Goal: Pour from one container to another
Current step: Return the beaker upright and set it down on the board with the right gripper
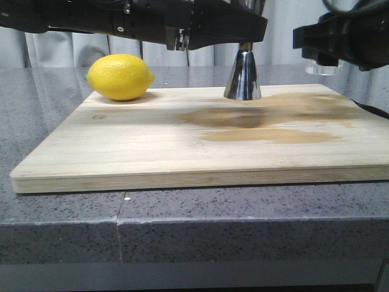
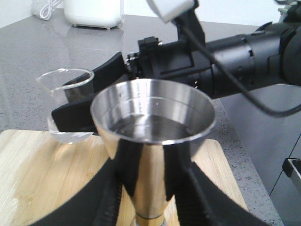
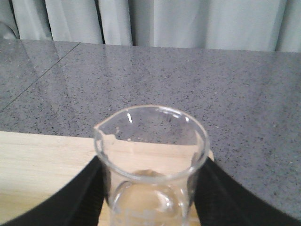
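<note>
- The cutting board (image 1: 182, 146) lies nearest the front camera, on the grey desk (image 1: 61, 219); darker damp-looking patches mark its right half.
- The left claw (image 2: 146, 188) is clenched on the steel jigger (image 2: 153, 122), its dark fingers (image 2: 197, 197) pressing the narrow lower part from both sides. The jigger stands upright, its base just right of the board's centre, and clear liquid already sits in its upper cup.
- The right claw (image 3: 150, 197) grasps the glass beaker (image 3: 151, 155) by its lower body, holding it upright and lifted off the board at the right edge of the front view (image 1: 320, 69). It looks nearly empty; only a trace seems to remain at the bottom.
- The deciding relation: the beaker lies to the right of the jigger, slightly apart, its rim well below the level of the jigger's mouth. Both long axes are vertical, and the right arm alone carries the pouring vessel.
- Any further pour would, in my judgement, need the beaker carried left over the cup and tipped lip-first; the pouring seems largely done.
- A lemon (image 1: 120, 76) rests on the far left of the board, well apart from both vessels.
</note>
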Available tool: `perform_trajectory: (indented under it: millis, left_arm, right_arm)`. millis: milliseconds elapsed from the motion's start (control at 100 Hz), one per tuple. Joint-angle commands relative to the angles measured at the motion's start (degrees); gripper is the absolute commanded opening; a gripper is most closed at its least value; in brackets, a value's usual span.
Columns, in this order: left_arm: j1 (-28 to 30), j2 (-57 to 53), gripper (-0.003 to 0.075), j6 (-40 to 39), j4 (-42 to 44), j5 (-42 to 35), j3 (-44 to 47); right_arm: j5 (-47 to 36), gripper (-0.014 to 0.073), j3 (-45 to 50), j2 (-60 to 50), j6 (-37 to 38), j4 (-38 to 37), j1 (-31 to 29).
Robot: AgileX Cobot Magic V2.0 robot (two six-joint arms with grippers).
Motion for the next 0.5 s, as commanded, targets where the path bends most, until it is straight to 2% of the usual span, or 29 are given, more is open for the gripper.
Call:
perform_trajectory:
  millis: [0,490]
  left_arm:
    - [-0.34,-3.05,0.0178,-0.02,-4.39,5.68,-1.42]
    - [-0.34,-3.05,0.0178,-0.02,-4.39,5.68,-1.42]
  right_arm:
    - [-8.53,0.0318,-1.35,0.12,0.24,-1.85,0.13]
    - [-11.85,0.0318,-1.46,7.45,0.54,-2.74,0.13]
